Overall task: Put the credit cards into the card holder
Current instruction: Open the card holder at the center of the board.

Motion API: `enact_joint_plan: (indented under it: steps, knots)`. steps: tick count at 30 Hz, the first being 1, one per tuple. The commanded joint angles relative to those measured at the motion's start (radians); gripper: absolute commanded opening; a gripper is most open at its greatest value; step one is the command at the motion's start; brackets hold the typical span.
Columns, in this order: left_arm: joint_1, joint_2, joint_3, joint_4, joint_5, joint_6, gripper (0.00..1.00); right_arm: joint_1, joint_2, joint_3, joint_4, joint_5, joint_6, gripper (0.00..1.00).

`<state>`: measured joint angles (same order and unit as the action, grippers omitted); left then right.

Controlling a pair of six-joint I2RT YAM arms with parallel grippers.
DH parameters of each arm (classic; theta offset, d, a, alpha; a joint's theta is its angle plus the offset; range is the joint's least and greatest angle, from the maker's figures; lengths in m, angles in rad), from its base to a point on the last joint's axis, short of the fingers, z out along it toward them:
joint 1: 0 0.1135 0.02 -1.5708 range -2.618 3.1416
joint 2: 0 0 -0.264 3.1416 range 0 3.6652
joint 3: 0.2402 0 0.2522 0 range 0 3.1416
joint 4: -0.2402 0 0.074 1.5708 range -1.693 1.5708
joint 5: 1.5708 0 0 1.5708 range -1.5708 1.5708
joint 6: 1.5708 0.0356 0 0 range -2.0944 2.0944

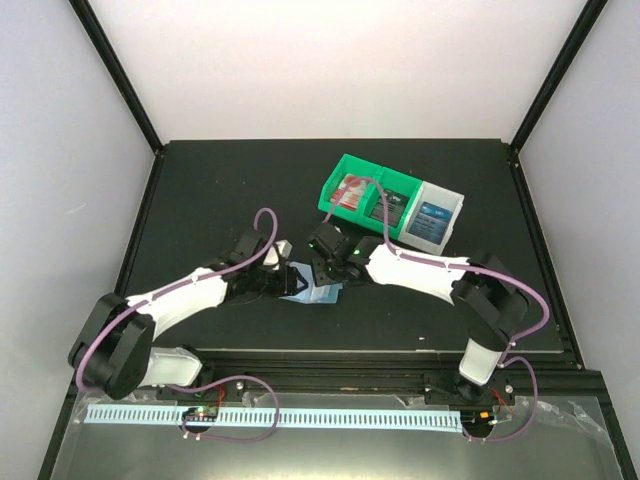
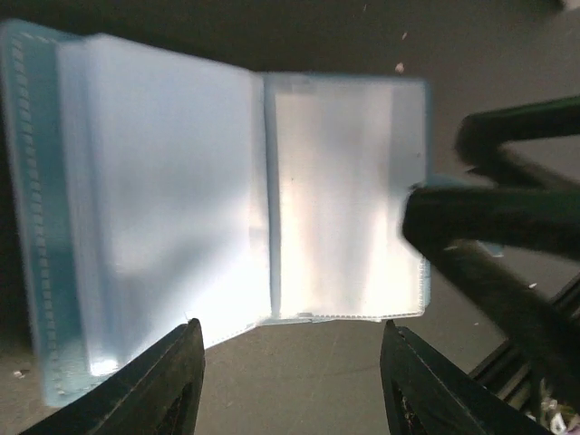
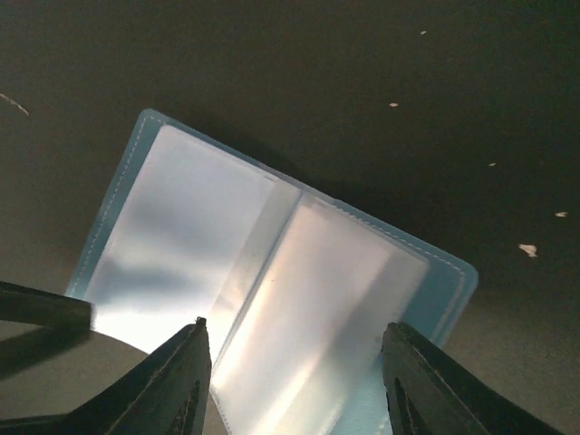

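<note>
Black tabletop (image 1: 200,200) holds one card holder (image 3: 272,272), spread open with its clear pockets up, between two pincers. The left pincer (image 2: 290,328) and right pincer (image 3: 292,328) both hang at its edges, jaws apart, clamping nothing. Farther back stand three bins in a row, two green bins (image 1: 332,195) and one white bin (image 1: 455,205), each holding credit cards (image 1: 352,190); how many cards, I cannot tell.
</note>
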<state>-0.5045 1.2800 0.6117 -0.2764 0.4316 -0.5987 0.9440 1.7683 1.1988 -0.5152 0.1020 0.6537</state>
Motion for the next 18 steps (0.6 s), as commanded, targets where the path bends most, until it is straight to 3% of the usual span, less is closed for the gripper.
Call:
enact_joint_plan:
  steps: [1,11,18]
  knots:
    - [-0.077,0.076,0.066,-0.001,-0.09,-0.035,0.55,-0.03,-0.075,-0.053,0.076,-0.023,0.046,0.52]
    - [-0.179,0.237,0.149,-0.044,-0.232,-0.072,0.54,-0.201,-0.249,-0.102,0.083,-0.045,0.0,0.51]
    - [-0.23,0.315,0.212,-0.175,-0.388,-0.072,0.54,-0.39,-0.243,-0.028,0.023,0.006,-0.143,0.56]
